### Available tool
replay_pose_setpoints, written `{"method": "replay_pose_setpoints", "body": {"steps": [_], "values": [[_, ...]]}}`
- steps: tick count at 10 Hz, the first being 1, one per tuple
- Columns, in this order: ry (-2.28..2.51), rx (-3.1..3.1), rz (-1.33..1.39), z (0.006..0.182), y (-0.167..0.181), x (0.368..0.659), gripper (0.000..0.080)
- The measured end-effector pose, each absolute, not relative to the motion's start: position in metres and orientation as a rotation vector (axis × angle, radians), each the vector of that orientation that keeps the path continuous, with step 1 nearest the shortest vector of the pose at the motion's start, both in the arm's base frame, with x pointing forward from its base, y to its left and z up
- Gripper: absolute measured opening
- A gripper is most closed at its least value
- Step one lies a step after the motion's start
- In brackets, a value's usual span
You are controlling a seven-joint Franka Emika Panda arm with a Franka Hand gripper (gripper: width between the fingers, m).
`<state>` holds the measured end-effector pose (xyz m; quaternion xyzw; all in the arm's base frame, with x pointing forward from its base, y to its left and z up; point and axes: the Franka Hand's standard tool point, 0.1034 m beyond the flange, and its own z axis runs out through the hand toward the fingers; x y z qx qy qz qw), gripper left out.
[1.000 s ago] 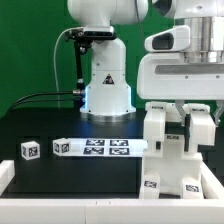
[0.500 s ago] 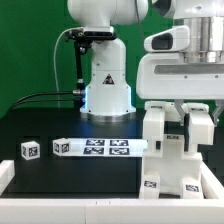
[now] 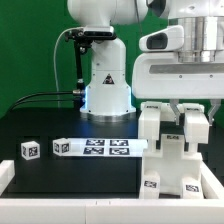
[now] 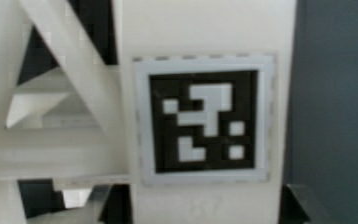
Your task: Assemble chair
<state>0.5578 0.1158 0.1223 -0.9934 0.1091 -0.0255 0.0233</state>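
Observation:
The white chair assembly [image 3: 170, 150] stands at the exterior view's right, near the table's front corner, with a tag low on its front. My gripper [image 3: 188, 116] comes down on its upper part from above, around the right-hand white upright. In the wrist view a white chair piece [image 4: 202, 60] with a large black-and-white tag fills the picture. My gripper [image 4: 211, 205] has a dark finger tight on each side of it, shut on the piece. Two small white tagged blocks [image 3: 30, 150] [image 3: 62, 147] lie loose at the exterior view's left.
The marker board [image 3: 105, 147] lies flat on the black table [image 3: 70, 125] between the loose blocks and the chair. The robot's white base [image 3: 105, 85] stands behind it, with a black cable to its left. A white rim [image 3: 60, 200] runs along the table's front.
The hand and the chair's upper part have shifted together slightly toward the exterior view's left. The loose blocks and the marker board have not moved.

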Motion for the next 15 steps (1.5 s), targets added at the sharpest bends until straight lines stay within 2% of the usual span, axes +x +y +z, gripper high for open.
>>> {"method": "replay_pose_setpoints", "body": {"steps": [6,9,11,13,15], "values": [[0.353,-3.069,-0.114,0.123,0.119,0.565,0.0284],[0.348,-3.065,-0.107,0.129,0.117,0.549,0.0284],[0.343,-3.067,-0.114,0.121,0.118,0.540,0.0284],[0.342,-3.061,-0.160,0.121,0.119,0.548,0.0284],[0.342,-3.072,-0.142,0.109,0.118,0.547,0.0284]]}}
